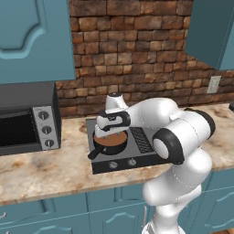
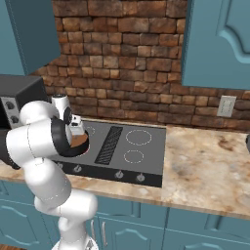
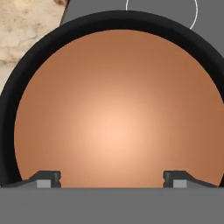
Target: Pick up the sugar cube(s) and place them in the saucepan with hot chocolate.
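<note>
Left base view: toaster oven [image 1: 28,119] beside cooktop [image 1: 142,157].

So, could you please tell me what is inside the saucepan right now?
The saucepan holds smooth brown hot chocolate nearly to its black rim. The open gripper hovers directly above it. No sugar cube shows on the surface; anything beneath the opaque liquid cannot be seen.

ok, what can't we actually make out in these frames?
- Sugar cube: the hand view shows smooth brown liquid in the saucepan, nothing between the open gripper fingers.
- Saucepan, right base view: mostly behind the arm.
- Gripper, left base view: fingertips show only small below the hand.
- Toaster oven: cut off at the left edge.
</note>
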